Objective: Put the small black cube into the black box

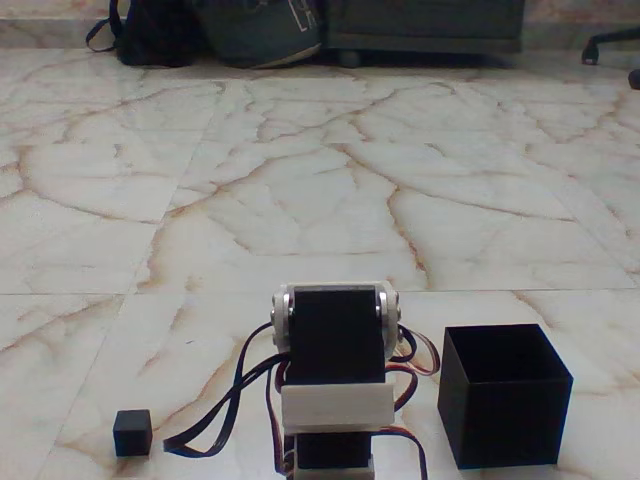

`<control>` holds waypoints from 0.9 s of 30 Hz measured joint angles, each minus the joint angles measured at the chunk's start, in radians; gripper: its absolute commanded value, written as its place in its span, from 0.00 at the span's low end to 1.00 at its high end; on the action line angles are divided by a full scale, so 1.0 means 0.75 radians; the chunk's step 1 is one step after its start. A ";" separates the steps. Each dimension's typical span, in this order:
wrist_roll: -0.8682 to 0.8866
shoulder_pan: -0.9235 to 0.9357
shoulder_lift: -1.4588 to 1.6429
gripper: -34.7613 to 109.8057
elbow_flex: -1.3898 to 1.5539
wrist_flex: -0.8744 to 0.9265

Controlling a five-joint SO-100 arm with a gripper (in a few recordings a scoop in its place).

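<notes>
The small black cube (pixel 132 432) rests on the marble floor at the lower left of the fixed view. At the lower right stands the black box (pixel 503 420), upright, its open top showing a dark hollow inside. Between them rises the robot arm (pixel 335 350), folded up, made of white brackets and black servo blocks with red and black cables looping off both sides. The cube lies about a box-width to the left of the arm's base, and the box sits close to its right. Neither is touched by the arm.
Veined marble floor (pixel 300 200) stretches away behind the arm. At the far edge lie a dark backpack (pixel 150 35), a blue-grey bag (pixel 260 30) and a dark piece of furniture (pixel 425 25). A chair's wheeled foot (pixel 610 45) pokes in at the top right.
</notes>
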 measured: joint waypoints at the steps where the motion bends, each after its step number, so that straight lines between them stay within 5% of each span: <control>1: 0.000 0.000 0.000 0.27 0.000 0.000; 21: 0.000 0.000 0.000 0.27 0.000 0.000; 27: -0.207 -0.031 0.002 0.27 -0.057 -0.108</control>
